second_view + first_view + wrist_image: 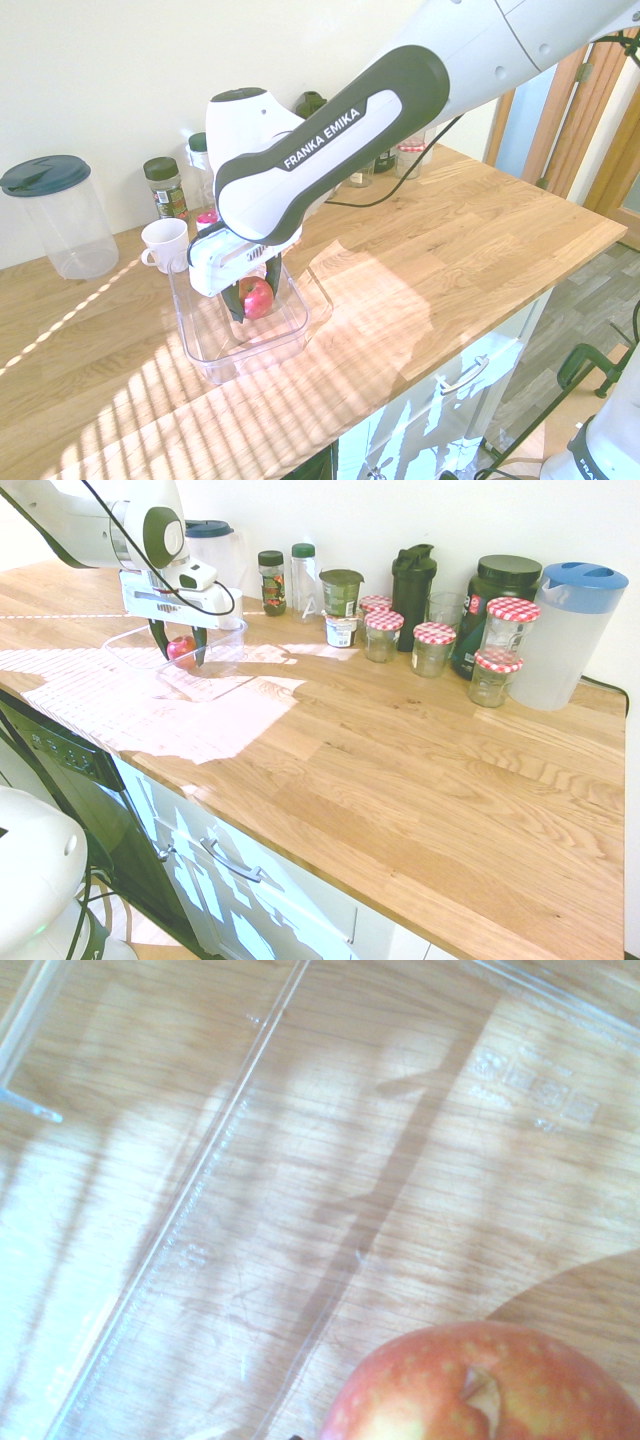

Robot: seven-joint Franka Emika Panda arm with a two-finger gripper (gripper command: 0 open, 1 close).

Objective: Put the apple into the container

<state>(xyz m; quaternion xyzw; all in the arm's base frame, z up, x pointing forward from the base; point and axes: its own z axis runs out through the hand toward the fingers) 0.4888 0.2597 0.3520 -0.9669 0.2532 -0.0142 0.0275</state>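
pincer (255,298): closed on apple (257,298) | apple: over container (213,362), seemingly inside its rim

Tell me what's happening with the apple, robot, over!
Black-fingered gripper shut on small red apple. Apple over clear plastic rectangular tray. Nothing seen blocking the drop. Over.

Franka arm (330,148): wht shell, rounded segs | dk grey/blk trim band, wht "FRANKA EMIKA" ltrs | sm. round screw caps on upr link | blk cable along outside | wrist: wht, boxy hand w/ dk vent marks | gripper (179,650): 2 blk fingers, slim, angular
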